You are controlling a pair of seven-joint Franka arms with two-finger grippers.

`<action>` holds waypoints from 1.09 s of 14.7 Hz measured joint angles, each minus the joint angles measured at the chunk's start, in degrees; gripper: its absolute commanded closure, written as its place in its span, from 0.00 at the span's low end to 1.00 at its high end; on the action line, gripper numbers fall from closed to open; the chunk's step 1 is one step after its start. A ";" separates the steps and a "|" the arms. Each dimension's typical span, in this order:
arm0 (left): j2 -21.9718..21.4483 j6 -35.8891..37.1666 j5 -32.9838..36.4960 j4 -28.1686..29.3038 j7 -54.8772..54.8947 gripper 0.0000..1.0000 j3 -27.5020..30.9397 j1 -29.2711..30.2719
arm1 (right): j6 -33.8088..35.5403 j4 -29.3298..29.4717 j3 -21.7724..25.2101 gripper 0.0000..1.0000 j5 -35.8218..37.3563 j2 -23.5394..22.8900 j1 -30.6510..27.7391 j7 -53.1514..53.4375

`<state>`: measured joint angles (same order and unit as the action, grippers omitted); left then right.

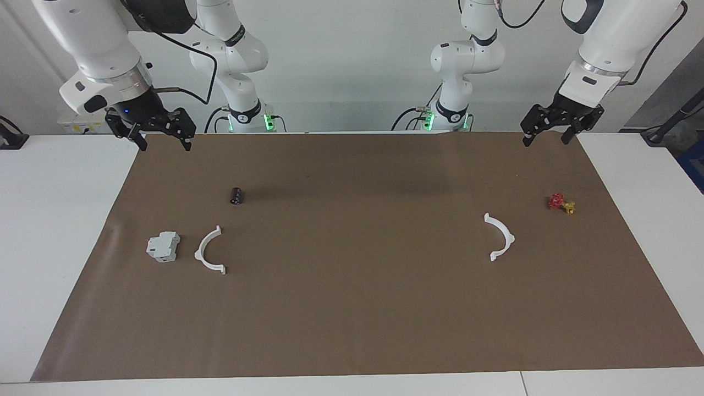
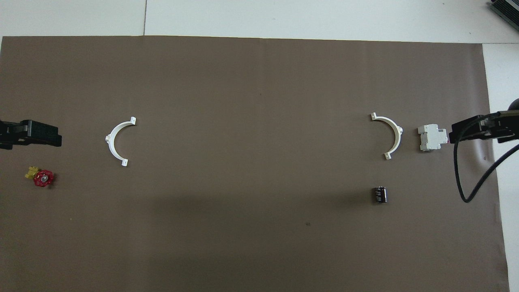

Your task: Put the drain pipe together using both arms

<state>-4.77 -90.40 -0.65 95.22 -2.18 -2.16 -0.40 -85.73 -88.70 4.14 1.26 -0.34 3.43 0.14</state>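
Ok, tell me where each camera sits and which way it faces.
Facing view: high across the table, looking at both arms; right gripper and left gripper hang open over the mat's edge.
Overhead view: above the robots, looking steeply down; only gripper parts show.
Shared: both half-rings, grey block, black cylinder, red-yellow valve.

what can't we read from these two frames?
- Facing view: left claw and right claw arms cut off by the top edge.
- Overhead view: both claws cut by the side edges; only tips show.
- Half-rings: end tab detail too small.
- Red-and-yellow part: too small to identify from the facing view alone.
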 measured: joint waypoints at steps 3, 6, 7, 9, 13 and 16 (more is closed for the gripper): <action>0.00 -0.07 0.00 0.00 0.00 0.00 0.00 0.00 | -0.04 0.00 0.00 0.00 -0.01 0.00 -0.01 0.20; 0.00 -0.21 0.00 0.00 0.00 0.00 0.00 0.00 | -7.39 -3.59 0.00 0.00 -0.05 0.56 -0.01 0.69; 0.00 -0.24 0.00 0.00 0.00 0.00 0.00 0.00 | -11.53 -6.85 0.00 0.00 -0.05 1.06 -0.02 -0.46; 0.00 -0.28 0.00 0.00 0.00 0.00 0.00 0.00 | -20.23 -13.91 0.00 0.00 -0.07 1.16 -0.02 -4.32; 0.00 -0.32 0.00 0.01 0.00 0.00 0.00 0.00 | -37.57 -22.54 0.11 0.00 -2.94 -5.82 -0.59 -16.64; 0.00 -0.34 0.00 0.02 0.00 0.00 0.00 0.00 | -46.67 -22.87 0.20 0.00 -3.40 -13.96 -1.59 -22.69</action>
<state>-4.77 -90.74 -0.65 95.25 -2.18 -2.16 -0.40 -132.40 -111.58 4.34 -2.14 -14.30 1.85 -22.55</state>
